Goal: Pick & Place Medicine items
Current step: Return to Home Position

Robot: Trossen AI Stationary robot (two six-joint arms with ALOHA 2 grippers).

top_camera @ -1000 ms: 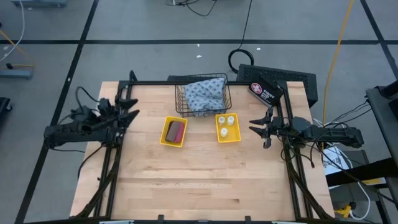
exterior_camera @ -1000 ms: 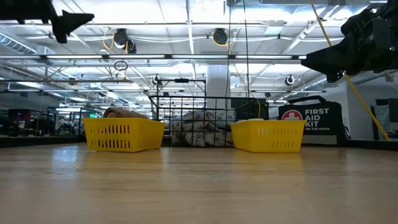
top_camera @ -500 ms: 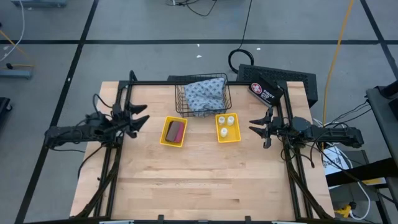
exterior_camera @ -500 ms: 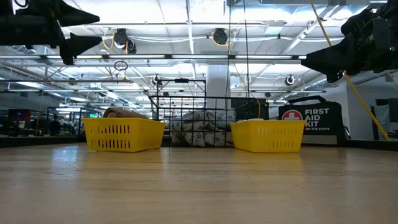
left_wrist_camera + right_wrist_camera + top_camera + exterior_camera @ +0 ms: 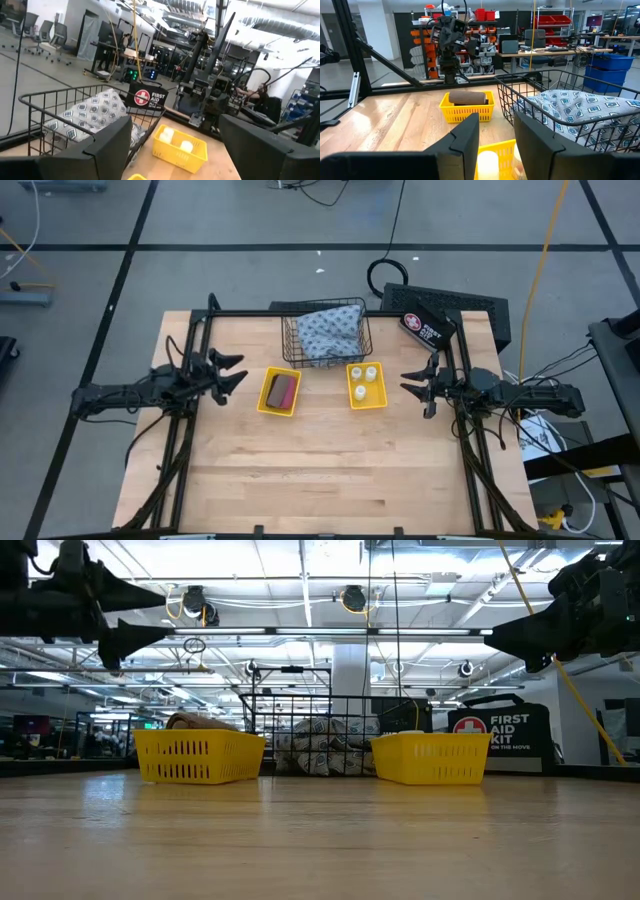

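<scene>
Left claw (image 5: 241,368) spread empty, right claw (image 5: 408,384) part-shut and empty, pouch (image 5: 325,330) part-hidden by wire basket (image 5: 367,332)

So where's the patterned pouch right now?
In the high view the blue-grey pouch lies inside the dark wire basket at the far middle of the table, just behind the left yellow tray and the right yellow tray.

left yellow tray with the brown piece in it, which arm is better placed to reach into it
Left. The left gripper, open and empty, hangs just beside the left yellow tray, fingers pointing at it. The right gripper sits at the right edge of the table, with the right yellow tray in between.
</scene>
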